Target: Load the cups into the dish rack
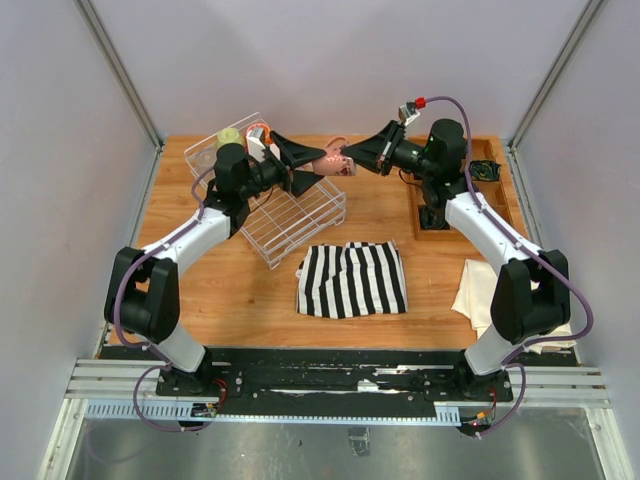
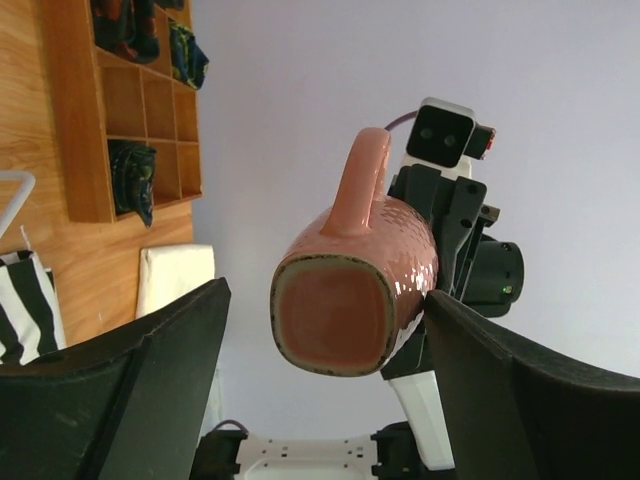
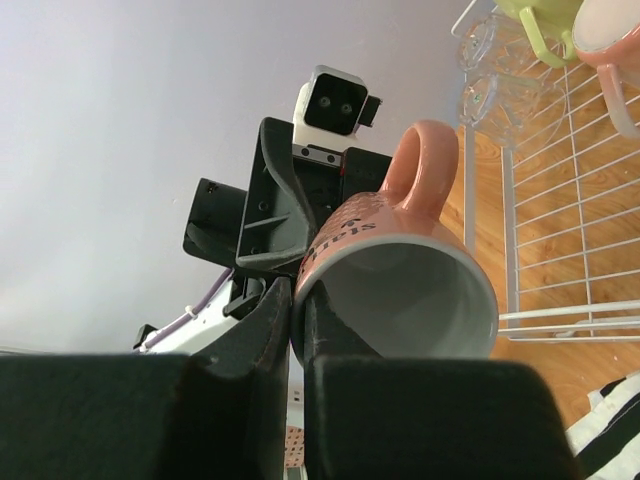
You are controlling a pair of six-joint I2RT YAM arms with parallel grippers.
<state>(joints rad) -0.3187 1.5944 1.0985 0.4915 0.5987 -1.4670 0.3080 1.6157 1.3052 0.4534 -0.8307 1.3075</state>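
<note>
Item inspected: pink mug [image 1: 335, 165] [image 2: 355, 290] [image 3: 400, 270]. It lies on its side in the air, handle upward, clear of the table [image 1: 230, 290], near the right-hand end of the dish rack [image 1: 290, 215] [image 3: 510, 200]. Its mouth faces my right arm and its base faces my left.

My right gripper [image 1: 352, 160] [image 3: 298, 330] is clenched on the mug's rim wall, one finger inside the mouth and one outside. It alone carries the mug.

My left gripper [image 1: 315, 168] [image 2: 328, 300] is spread wide. The mug's base sits between its fingers, with a gap showing on the left side in the left wrist view. I find no contact there.

In the rack's far end: a yellow-green mug [image 1: 230, 137] [image 3: 540, 20], an orange mug [image 1: 260, 132] and clear glass tumblers [image 3: 490, 95].

On the table: a black-and-white striped cloth [image 1: 352, 280] just in front of the rack, a cream cloth [image 1: 480, 290] at the near right, and a wooden compartment tray [image 1: 430, 215] [image 2: 110, 110] along the right side, beneath my right arm.
</note>
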